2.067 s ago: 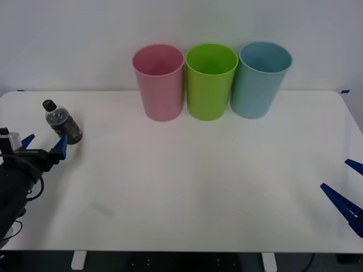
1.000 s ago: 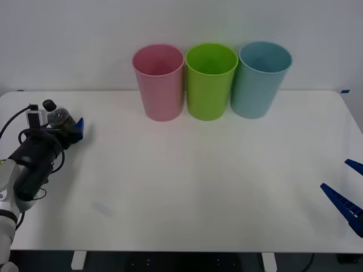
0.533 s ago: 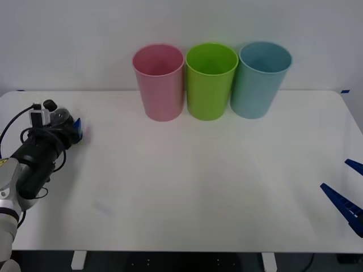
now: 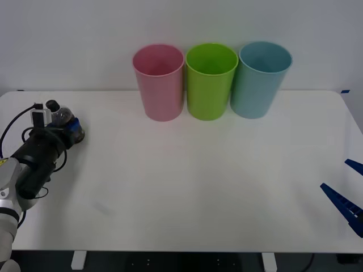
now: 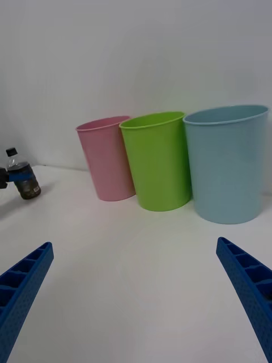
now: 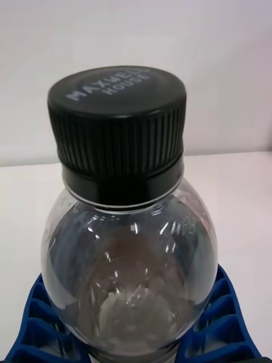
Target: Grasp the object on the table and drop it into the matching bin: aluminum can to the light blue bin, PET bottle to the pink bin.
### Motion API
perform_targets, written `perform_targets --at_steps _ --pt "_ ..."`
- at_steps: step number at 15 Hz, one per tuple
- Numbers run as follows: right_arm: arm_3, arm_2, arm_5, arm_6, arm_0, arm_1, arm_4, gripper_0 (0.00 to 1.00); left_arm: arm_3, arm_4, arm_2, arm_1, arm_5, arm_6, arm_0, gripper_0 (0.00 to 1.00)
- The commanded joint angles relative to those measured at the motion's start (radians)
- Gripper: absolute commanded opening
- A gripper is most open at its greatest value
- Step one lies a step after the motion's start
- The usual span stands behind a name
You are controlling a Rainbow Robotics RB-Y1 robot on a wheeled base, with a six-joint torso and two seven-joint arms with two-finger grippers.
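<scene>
Near the left edge of the table (image 4: pixel 187 187), small bottle (image 4: pixel 63 120) standing upright, clamped between the blue fingers (image 6: pixel 224 323) of the left gripper (image 4: pixel 69 128), black cap (image 6: pixel 118 122) sticking up above them. Well apart from the pink bin (image 4: pixel 159 82), green bin (image 4: pixel 211 80) and light blue bin (image 4: pixel 260 79) standing in a row at the back. Right gripper (image 4: pixel 346 199) spread wide at the right edge, holding nothing.

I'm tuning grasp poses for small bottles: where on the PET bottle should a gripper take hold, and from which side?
Probably the round body below the black cap. The PET bottle stands upright, so come in level from the table's near-left edge, as the left gripper does, its blue fingers hugging both sides.
</scene>
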Motion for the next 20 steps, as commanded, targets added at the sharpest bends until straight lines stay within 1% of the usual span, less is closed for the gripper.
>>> perform_targets --at_steps 1,2,6,9,12,18,19,20 --pt "0.0 0.0 0.0 0.0 0.0 0.0 0.0 1.0 -0.039 0.022 -0.002 0.0 -0.042 0.005 0.019 0.0" --pt "0.0 0.0 0.0 0.0 0.0 0.0 0.0 1.0 -0.071 0.042 -0.005 0.0 -0.068 0.006 0.039 0.0" --pt "0.0 0.0 0.0 0.0 0.0 0.0 0.0 1.0 -0.212 0.065 -0.014 0.0 -0.122 0.015 0.117 0.0" --pt "0.0 0.0 0.0 0.0 0.0 0.0 0.0 1.0 -0.355 0.108 -0.037 0.0 -0.128 0.024 0.194 0.0" --pt "0.0 0.0 0.0 0.0 0.0 0.0 0.0 1.0 -0.471 0.128 -0.049 0.0 -0.128 0.041 0.25 0.0" --pt "0.0 0.0 0.0 0.0 0.0 0.0 0.0 1.0 -0.651 0.129 -0.052 0.0 -0.125 0.09 0.293 0.0" --pt "0.0 0.0 0.0 0.0 0.0 0.0 0.0 1.0 -0.675 0.122 -0.052 0.0 -0.123 0.13 0.292 0.0" --pt "0.0 0.0 0.0 0.0 0.0 0.0 0.0 1.0 -0.712 0.082 -0.054 0.0 -0.122 0.193 0.29 0.0"
